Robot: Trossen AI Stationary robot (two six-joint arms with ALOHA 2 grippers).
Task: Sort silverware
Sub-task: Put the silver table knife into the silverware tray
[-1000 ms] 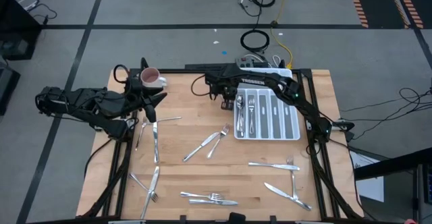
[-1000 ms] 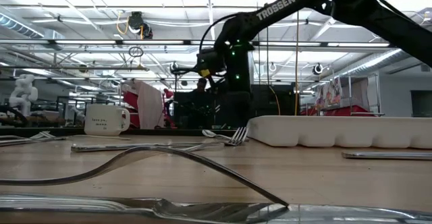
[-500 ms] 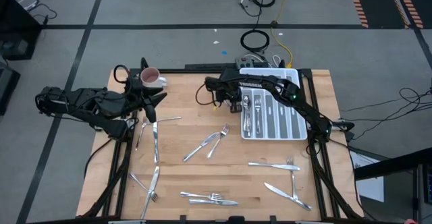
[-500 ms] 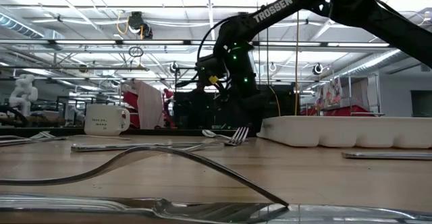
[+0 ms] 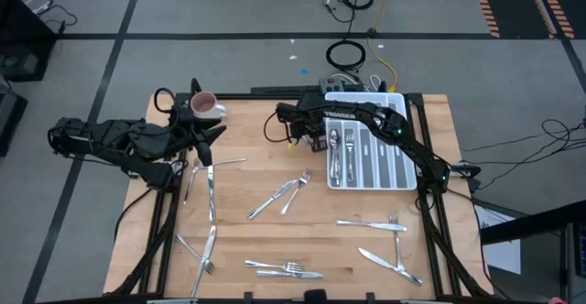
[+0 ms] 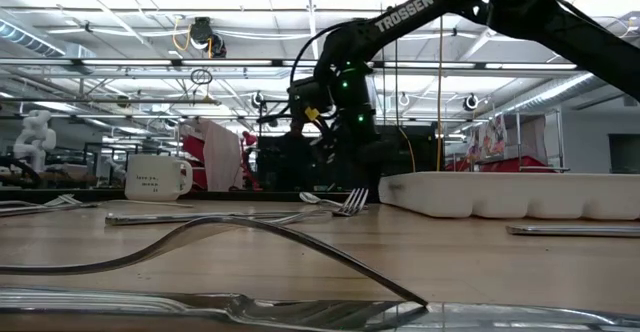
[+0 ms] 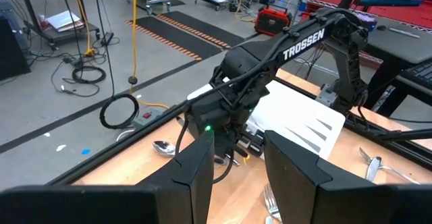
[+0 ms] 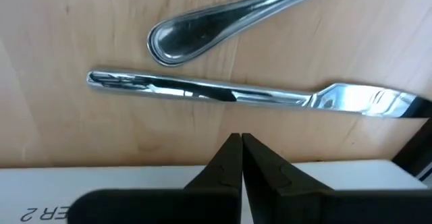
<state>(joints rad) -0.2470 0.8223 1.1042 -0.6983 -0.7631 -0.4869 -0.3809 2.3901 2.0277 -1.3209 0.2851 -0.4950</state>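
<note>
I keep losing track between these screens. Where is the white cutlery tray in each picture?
High view: the tray lies at the table's far right, beside the right arm.
Low view: its long white side wall shows at the right.
Left wrist view: a white slab behind the other arm.
Right wrist view: its white rim shows along the bottom, by that arm's shut tool.
Shared landmark: the arm lettered TROSSEN.

Shiny silverware [image 5: 291,191] is lying scattered flat across the wooden worktop [image 5: 256,235]: a knife and fork at the middle, knives and forks along the near edge and both sides. Several pieces are resting lengthwise in the tray's compartments. A spoon [image 8: 223,23] and knife [image 8: 250,97] are lying side by side.
</note>
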